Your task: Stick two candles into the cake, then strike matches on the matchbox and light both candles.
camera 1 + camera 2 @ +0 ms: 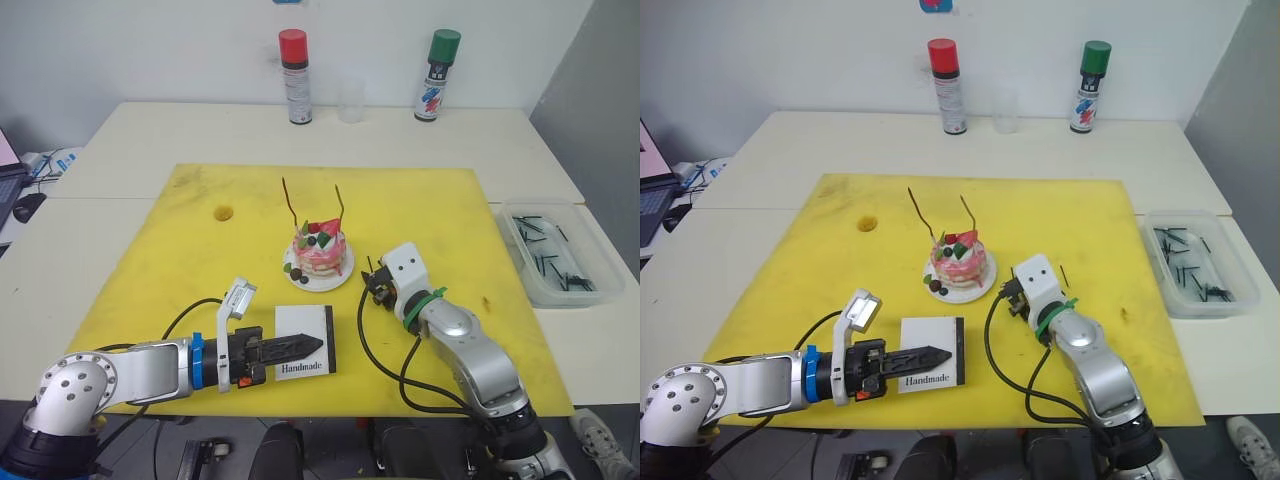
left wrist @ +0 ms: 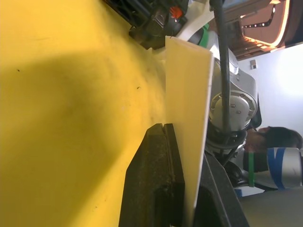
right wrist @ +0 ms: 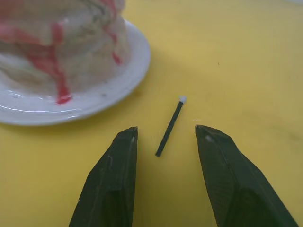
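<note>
Done: both candles (image 1: pixel 288 205) stood in the cake (image 1: pixel 320 252), unlit | left gripper (image 1: pixel 300 348) clamped on the matchbox (image 1: pixel 305 340), at 6 o'clock from cake | right gripper (image 3: pixel 165 142) part open around one match (image 3: pixel 170 126) at 4 o'clock | left: pick, strike, light both

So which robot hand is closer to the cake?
The right. The right gripper hovers just beside the cake, open over a match by its plate. The left gripper is farther back, shut on the matchbox.

Silver arms with black cables; left tool (image 1: pixel 300 349) blue-collared, right tool (image 3: pixel 165 137) green-banded, black-fingered.
</note>
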